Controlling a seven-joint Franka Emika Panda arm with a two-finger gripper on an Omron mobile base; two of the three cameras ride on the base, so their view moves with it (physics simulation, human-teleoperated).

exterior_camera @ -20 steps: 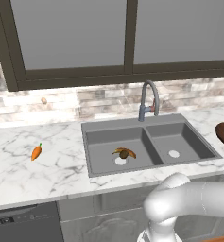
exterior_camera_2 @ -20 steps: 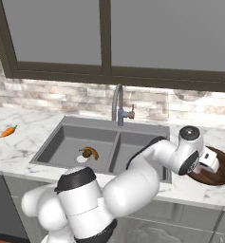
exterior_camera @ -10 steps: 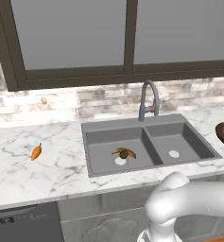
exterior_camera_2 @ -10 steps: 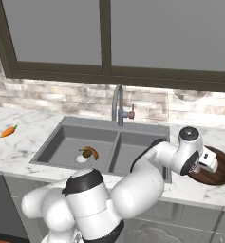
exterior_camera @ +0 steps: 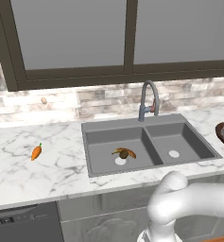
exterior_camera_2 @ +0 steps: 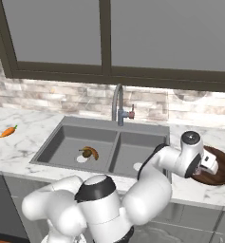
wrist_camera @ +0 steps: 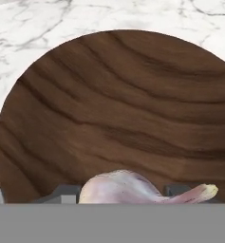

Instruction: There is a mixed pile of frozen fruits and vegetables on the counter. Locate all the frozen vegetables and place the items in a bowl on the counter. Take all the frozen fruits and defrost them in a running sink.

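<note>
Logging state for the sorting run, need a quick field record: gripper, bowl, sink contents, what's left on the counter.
gripper: over the bowl, shut on the bulb
bulb: pinkish-white, between the fingertips, just above the bowl's wooden inside
sink: banana and kiwi by the left basin's drain
tap: no running water visible
counter: carrot lying left of the sink

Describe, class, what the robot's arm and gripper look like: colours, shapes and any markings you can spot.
The arm is glossy white, built of thick rounded tube-like segments with bulbous joints. Dark, near-black bands and caps mark the joints, most clearly a black cap on the round segment low in the right base view and a grey disc on the wrist. The gripper shows two small dark grey finger tips. No cables or lettering are visible.
</note>
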